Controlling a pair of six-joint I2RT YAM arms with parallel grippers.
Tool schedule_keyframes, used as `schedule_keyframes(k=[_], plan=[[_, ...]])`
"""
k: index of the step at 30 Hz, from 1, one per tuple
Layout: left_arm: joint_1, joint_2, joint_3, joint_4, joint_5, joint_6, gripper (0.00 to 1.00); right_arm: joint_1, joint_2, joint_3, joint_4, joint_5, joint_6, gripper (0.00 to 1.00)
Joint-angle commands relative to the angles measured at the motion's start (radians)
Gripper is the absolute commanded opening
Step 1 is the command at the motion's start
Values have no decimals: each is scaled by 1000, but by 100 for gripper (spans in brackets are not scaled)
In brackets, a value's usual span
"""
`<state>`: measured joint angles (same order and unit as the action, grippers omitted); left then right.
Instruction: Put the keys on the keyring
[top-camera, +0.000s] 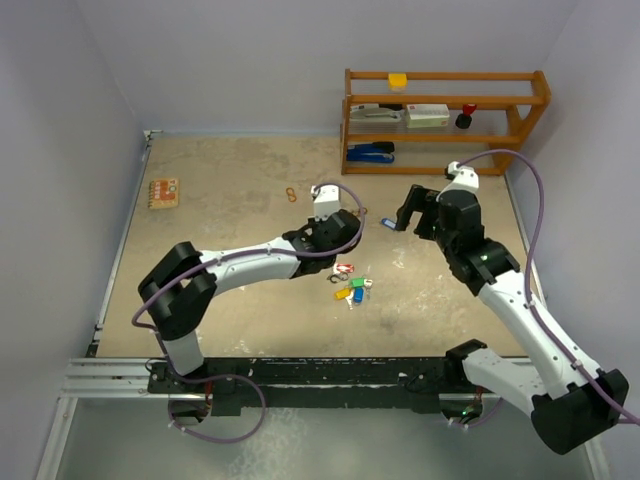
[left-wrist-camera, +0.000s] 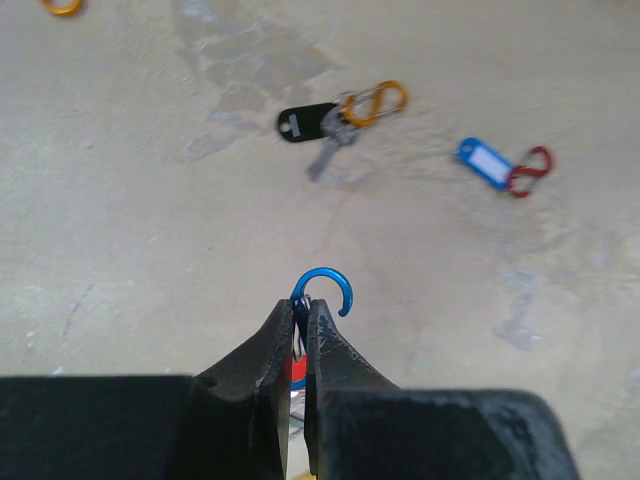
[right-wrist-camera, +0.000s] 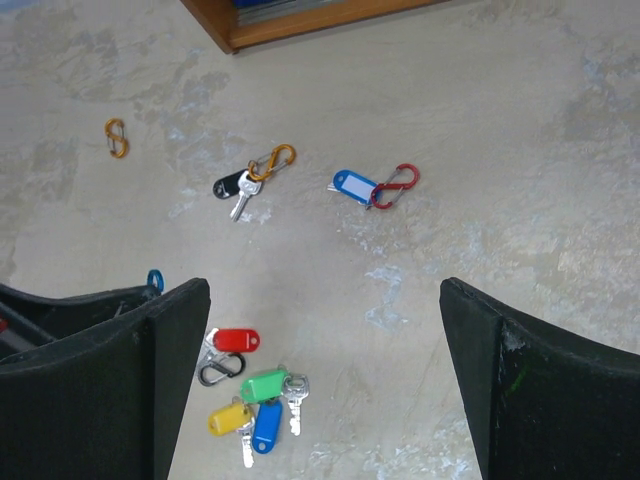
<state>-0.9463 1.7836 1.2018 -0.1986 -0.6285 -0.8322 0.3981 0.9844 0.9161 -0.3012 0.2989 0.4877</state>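
My left gripper (left-wrist-camera: 298, 308) is shut on a blue carabiner-style keyring (left-wrist-camera: 326, 287); its open hook sticks out above the fingertips. In the top view the left gripper (top-camera: 340, 228) hovers mid-table. Ahead of it lie a black-headed key on an orange clip (left-wrist-camera: 318, 124) and a blue-headed key on a red clip (left-wrist-camera: 487, 163). My right gripper (right-wrist-camera: 322, 300) is open and holds nothing. Below it sits a cluster of red, green, yellow and blue-headed keys (right-wrist-camera: 250, 395) with a black clip (right-wrist-camera: 222, 368). The same cluster (top-camera: 351, 287) lies between both arms.
A loose orange clip (top-camera: 290, 194) lies at the back left. A wooden shelf (top-camera: 445, 100) with a stapler and small items stands at the back right. An orange notebook (top-camera: 163, 192) rests near the left wall.
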Motion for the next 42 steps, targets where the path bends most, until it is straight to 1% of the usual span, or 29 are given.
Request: schedule_keyframes(k=[1,9,13,15,18,33,42], plan=[[-42,-45,-7,151,17,22,0,-1,-57,3,27,46,25,100],[-68,17,4,259,60,29,0,-1,-140,-3,31,89,34,100],[-86,64,28,278,49,22,0,-1,-160,-3,31,105,40,100],[-99,92,43,287,42,24,0,-1,-167,-29,34,110,41,100],[-120,120,47,334,60,35,0,-1,-172,-30,33,113,40,100],[-144,136,-17,431,187,32,0,-1,-174,-29,30,113,35,100],[-146,158,-38,444,169,4,0,-1,-173,-33,30,113,36,100]])
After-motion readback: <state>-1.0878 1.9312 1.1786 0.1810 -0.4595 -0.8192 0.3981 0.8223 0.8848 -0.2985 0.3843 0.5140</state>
